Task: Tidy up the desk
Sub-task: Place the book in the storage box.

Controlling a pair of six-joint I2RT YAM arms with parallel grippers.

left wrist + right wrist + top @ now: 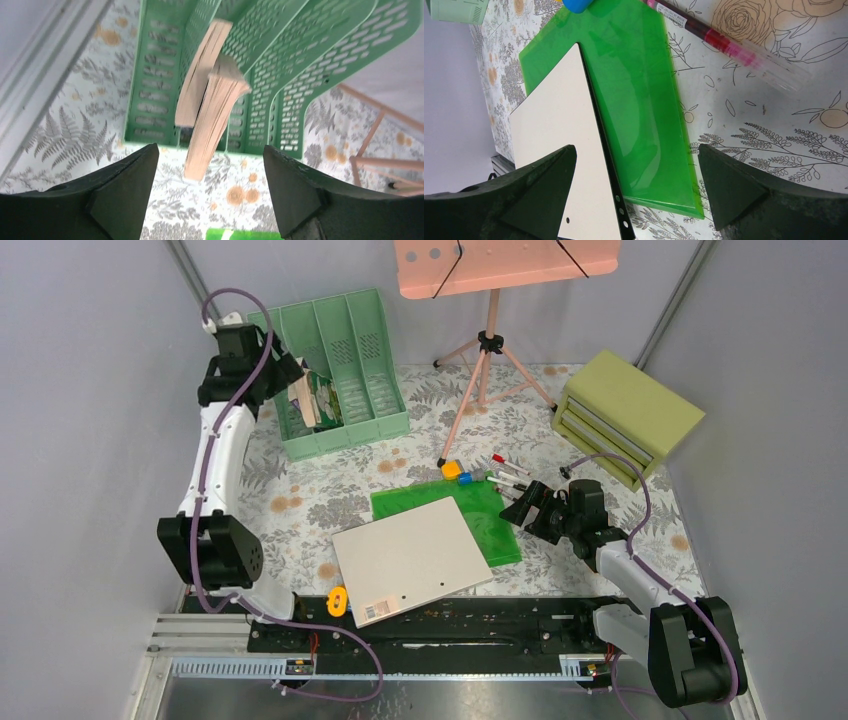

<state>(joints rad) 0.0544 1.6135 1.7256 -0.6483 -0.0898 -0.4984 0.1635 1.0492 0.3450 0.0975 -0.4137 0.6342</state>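
Note:
The desk (330,495) is a flat top in pale fern-and-flower cloth. A beige binder (410,557) lies near its front, partly over a green plastic folder (490,515). My left gripper (292,375) is open and empty beside the green file rack (355,340), which holds two books (210,95) leaning in its left slots. My right gripper (520,505) is open and empty just above the folder's right edge (649,100), with the binder's edge (559,125) to the left of its fingers. Pens (510,472) lie just behind it; one red pen (724,42) shows in the right wrist view.
An olive-green drawer box (625,415) stands at the back right. A pink music stand (490,350) on a tripod stands at the back middle. Small yellow and blue blocks (456,472) lie by the folder's far edge. A yellow tape measure (337,601) lies at the front edge.

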